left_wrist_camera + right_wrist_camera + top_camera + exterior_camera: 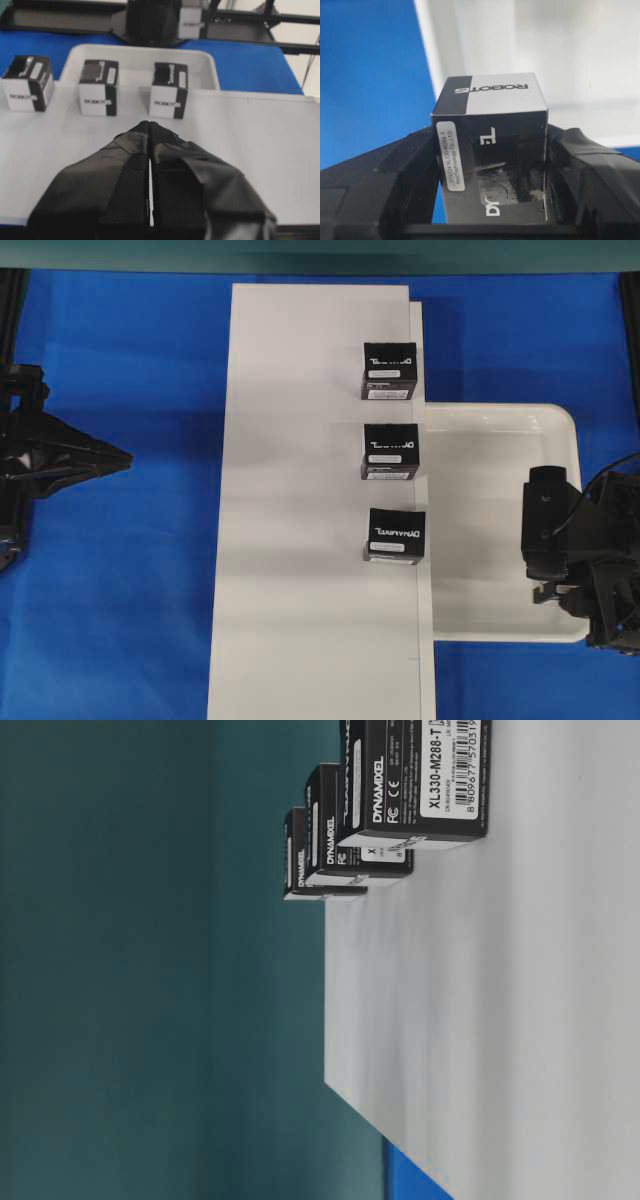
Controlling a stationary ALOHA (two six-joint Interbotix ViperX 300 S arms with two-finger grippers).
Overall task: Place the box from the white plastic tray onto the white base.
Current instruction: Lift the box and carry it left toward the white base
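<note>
My right gripper is shut on the box, a small black cuboid with a white label strip and one white end. In the overhead view it holds the box over the right part of the white plastic tray. The box's white end also shows in the left wrist view. The white base lies left of the tray. My left gripper is shut and empty, over blue table left of the base; in its wrist view it points across the base.
Three black logo boxes stand in a row along the base's right edge, next to the tray. They also show in the table-level view. Blue table surrounds the base.
</note>
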